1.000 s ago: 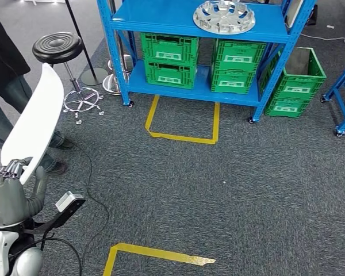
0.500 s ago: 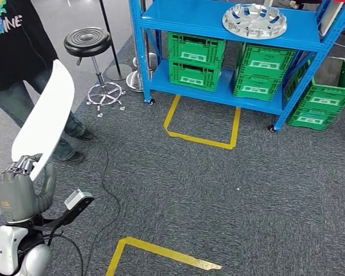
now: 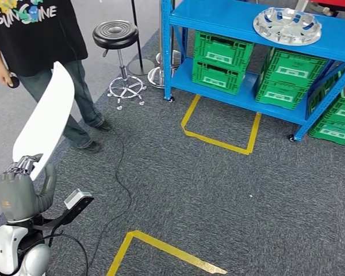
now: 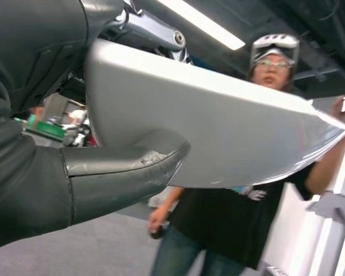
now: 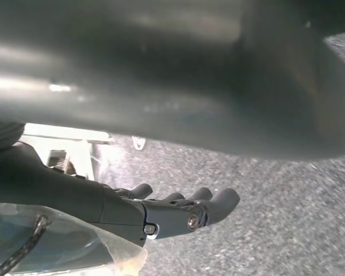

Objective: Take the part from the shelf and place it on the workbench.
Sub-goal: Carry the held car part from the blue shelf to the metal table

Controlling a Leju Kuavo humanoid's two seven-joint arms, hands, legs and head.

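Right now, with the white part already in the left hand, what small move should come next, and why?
Probably keep turning left, away from the blue shelf, holding the grip steady. The left hand grips the white part at its lower end, no workbench shows ahead, and a person stands close on that side, so turn slowly.

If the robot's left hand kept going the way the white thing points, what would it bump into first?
Probably the person. The left hand holds the white part angled up toward them, and nothing else seems to stand between, though depth is hard to judge.
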